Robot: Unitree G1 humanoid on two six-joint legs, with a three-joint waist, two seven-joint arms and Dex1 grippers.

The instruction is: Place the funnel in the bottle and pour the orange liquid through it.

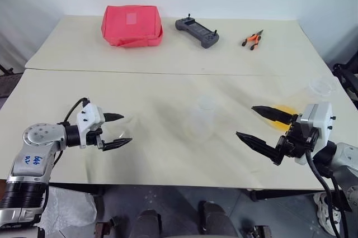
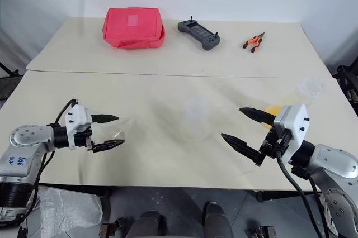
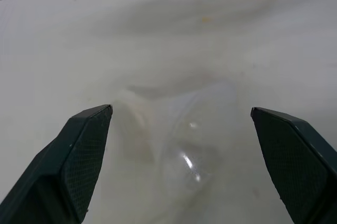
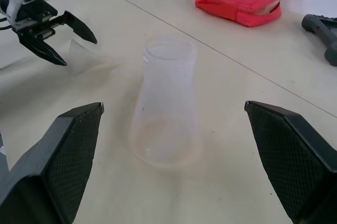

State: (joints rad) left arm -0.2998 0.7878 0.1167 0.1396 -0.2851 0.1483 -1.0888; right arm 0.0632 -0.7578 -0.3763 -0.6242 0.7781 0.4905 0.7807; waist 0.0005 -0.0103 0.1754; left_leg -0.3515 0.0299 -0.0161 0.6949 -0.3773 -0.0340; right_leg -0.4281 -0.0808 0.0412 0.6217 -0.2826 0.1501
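A clear funnel (image 4: 84, 54) lies on its side on the pale surface (image 1: 168, 90) at the lower left of the head view, between the black fingers of the left tool (image 1: 118, 131). That tool is spread wide around it, and the frames do not show whether the fingers touch it. In the left wrist view the funnel (image 3: 184, 140) sits in the gap between the two fingertips.

The bottle (image 4: 165, 103) stands upright near the centre of the frame, broad at the base, narrower at its open neck. It is apart from both tools.

The orange liquid (image 1: 283, 110) shows as a bright patch at the right of the frame, just behind the upper finger of the right tool (image 1: 256, 123). That tool is spread wide and holds nothing, pointing toward the bottle. A small clear cup (image 1: 321, 86) stands beyond it near the right edge.

Along the far side of the surface, at the top of the frame, lie a red pouch (image 1: 132, 25), a grey controller (image 1: 197, 31) and orange-handled pliers (image 1: 253, 39).
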